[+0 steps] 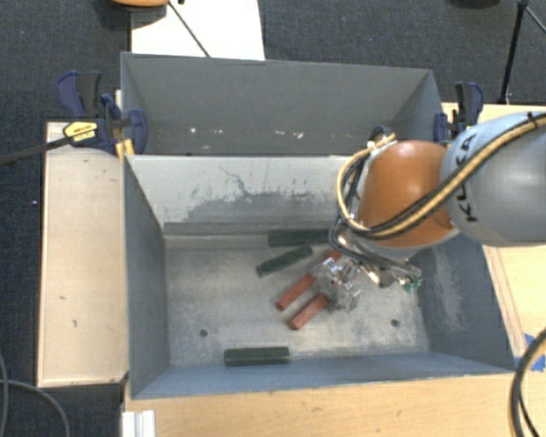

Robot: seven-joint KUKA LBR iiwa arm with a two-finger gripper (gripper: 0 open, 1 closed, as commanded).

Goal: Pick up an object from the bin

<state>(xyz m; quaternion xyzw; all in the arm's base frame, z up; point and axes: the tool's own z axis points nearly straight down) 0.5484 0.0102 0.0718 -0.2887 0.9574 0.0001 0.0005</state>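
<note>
red bars (296, 292), ends seemingly under arm (519, 185)

Matt grey metal, dull blocks, one glossy dome.

From my seat the bin (146, 271) reads as matt grey sheet metal, its wall at 12 o'clock scuffed with pale scratches, its floor speckled and gritty-looking. The red-brown blocks (296, 291) near the centre look matt and smooth, as does the dark green bar (257, 356) at 6 o'clock. The gripper (338, 285) glints like bare metal. At 3 o'clock the orange cover (405, 194) is glossy and the grey shell (519, 189) is smooth.
</note>
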